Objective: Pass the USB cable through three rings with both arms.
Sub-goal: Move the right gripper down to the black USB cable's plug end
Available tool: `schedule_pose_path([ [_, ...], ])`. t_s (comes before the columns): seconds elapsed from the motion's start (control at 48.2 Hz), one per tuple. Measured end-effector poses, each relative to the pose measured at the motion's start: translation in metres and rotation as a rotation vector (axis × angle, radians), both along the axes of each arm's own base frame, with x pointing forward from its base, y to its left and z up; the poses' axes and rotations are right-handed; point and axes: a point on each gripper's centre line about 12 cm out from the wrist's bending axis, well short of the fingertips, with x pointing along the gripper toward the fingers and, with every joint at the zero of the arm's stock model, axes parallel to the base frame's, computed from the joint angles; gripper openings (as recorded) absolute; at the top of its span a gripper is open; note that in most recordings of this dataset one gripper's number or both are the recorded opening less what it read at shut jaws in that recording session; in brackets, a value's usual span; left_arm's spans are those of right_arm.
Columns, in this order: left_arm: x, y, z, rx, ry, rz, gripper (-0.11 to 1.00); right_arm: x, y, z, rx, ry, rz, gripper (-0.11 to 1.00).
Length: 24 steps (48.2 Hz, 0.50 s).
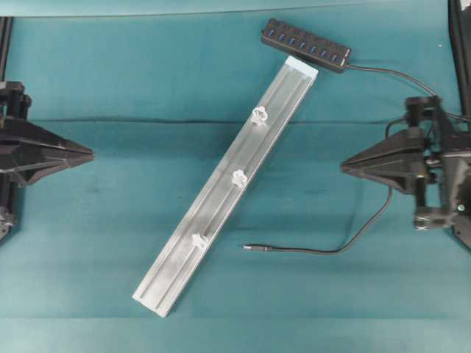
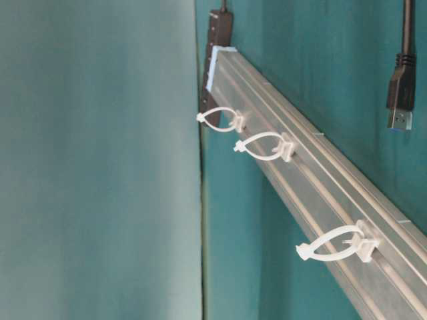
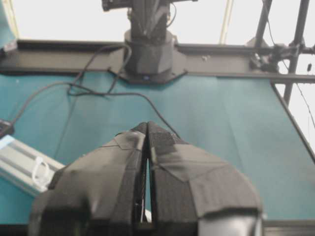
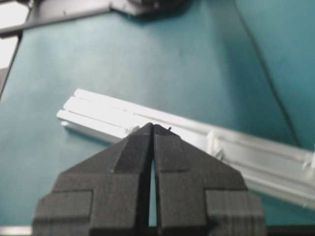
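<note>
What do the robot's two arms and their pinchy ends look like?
Both are black. Each end effector, left and right, is a flat wedge narrowing to a point, like a bird's beak. Close up, the left fingers look wrapped in wrinkly black tape, the right fingers smooth and blocky. Thin black wires loop around the right arm.

Rail [image 1: 224,195] is brushed silver metal, slightly shiny – the rings [image 2: 265,146] look like milky translucent plastic. Table [image 1: 88,243] wears matt teal cloth (a few creases), cable [image 1: 324,251] is smooth black rubbery stuff.
</note>
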Motion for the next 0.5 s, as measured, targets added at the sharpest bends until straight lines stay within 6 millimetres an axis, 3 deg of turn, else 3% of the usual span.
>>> schedule_pose_path([
  [0.498, 0.003, 0.000, 0.000, -0.001, 0.014, -0.001, -0.01, 0.056, 0.021, -0.036, 0.132, 0.430, 0.021, 0.00],
])
